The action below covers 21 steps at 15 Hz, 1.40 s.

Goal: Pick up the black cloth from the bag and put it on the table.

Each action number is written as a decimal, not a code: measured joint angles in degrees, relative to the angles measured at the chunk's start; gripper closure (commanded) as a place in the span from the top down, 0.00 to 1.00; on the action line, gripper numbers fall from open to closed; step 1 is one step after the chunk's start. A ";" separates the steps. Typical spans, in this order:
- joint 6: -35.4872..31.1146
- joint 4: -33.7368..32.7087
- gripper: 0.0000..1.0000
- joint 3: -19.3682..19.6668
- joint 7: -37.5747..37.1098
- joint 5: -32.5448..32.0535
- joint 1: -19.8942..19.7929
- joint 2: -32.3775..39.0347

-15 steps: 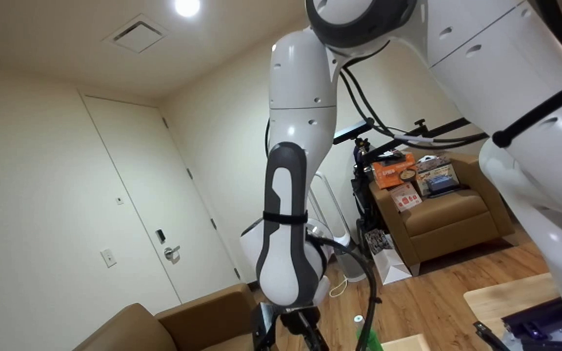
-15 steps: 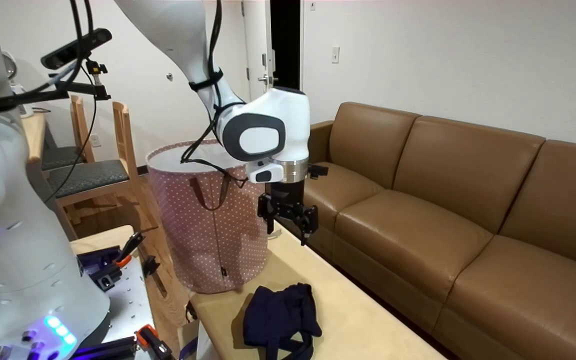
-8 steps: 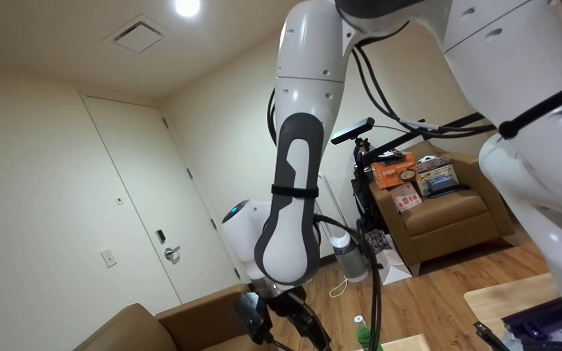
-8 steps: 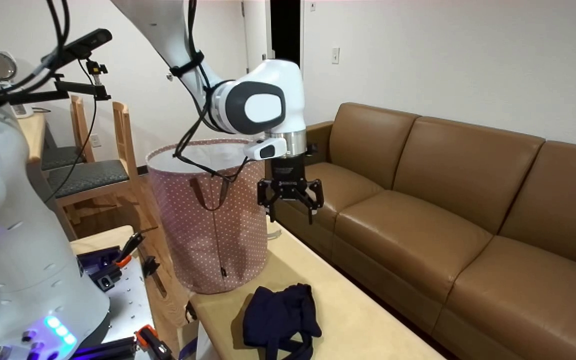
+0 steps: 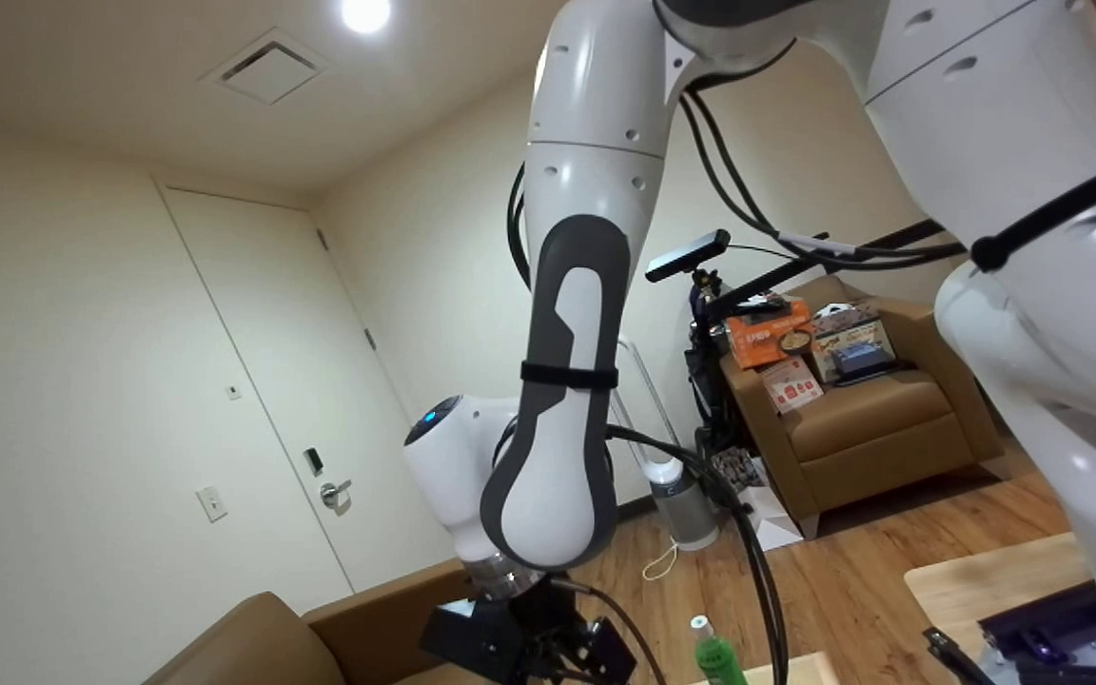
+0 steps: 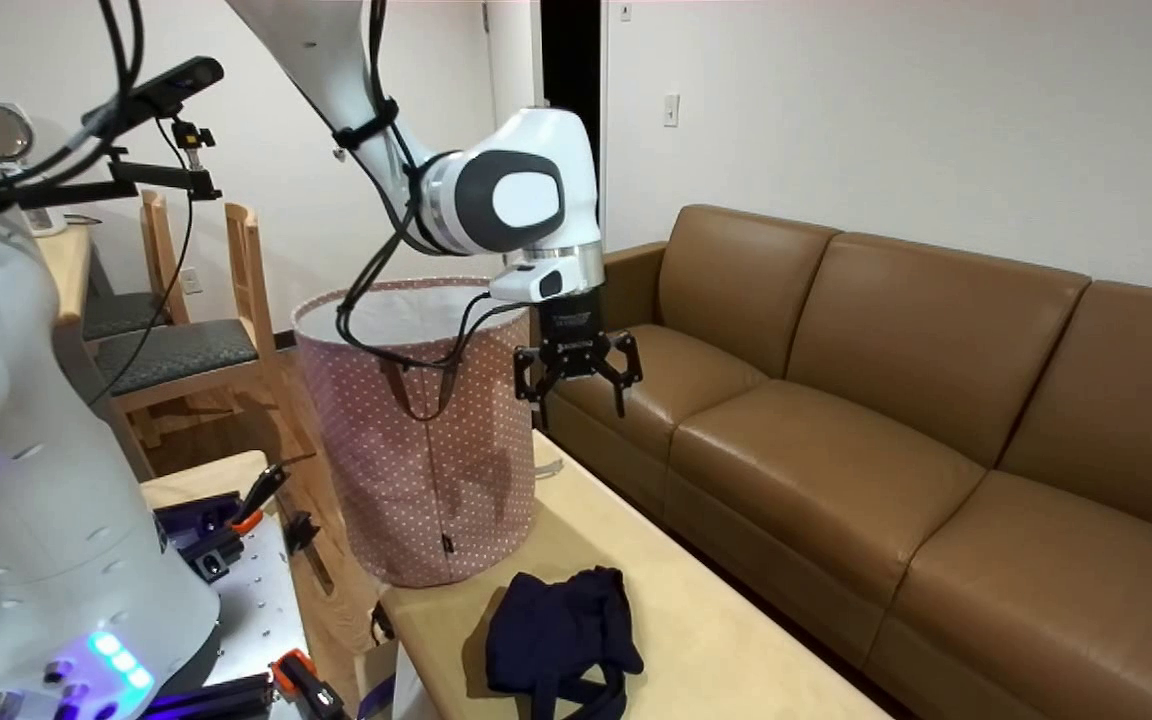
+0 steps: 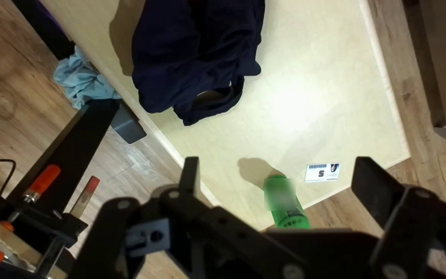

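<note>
The very dark, navy-looking black cloth [image 6: 561,635] lies bunched on the table [image 6: 716,650], with a strap-like loop at its near side. It also shows in the wrist view [image 7: 192,58]. The bag, a tall pink dotted hamper [image 6: 416,480] with a white lining, stands upright at the table's end; its bottom inside is hidden. My gripper [image 6: 582,414] hangs above the table beside the hamper, well above and apart from the cloth. In the wrist view the gripper [image 7: 277,164] has its jaws wide apart with nothing held between them.
A green bottle [image 7: 289,213] and a white card [image 7: 322,172] are on the table. A brown sofa [image 6: 816,480] runs along the table's far side. A light blue crumpled thing [image 7: 83,81] and clamps [image 7: 47,180] sit beside the table edge. Cables [image 6: 376,330] hang from the arm.
My gripper has risen and turned, mostly in the first half second, then rose a little more and tilted slightly. The cloth and the hamper have not moved.
</note>
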<state>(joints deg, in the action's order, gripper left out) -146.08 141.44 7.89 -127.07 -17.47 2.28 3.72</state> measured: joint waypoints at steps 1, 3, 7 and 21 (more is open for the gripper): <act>0.00 0.00 1.00 -0.36 -0.01 0.68 0.00 -0.12; 0.00 0.00 1.00 -0.51 -0.01 1.08 -0.02 -0.15; 0.24 -0.86 1.00 -1.73 5.76 -3.35 0.08 -0.12; 1.66 -4.66 1.00 -6.18 33.77 -5.18 0.41 -1.64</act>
<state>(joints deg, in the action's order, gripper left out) -144.42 136.78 1.71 -93.30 -22.65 2.69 2.08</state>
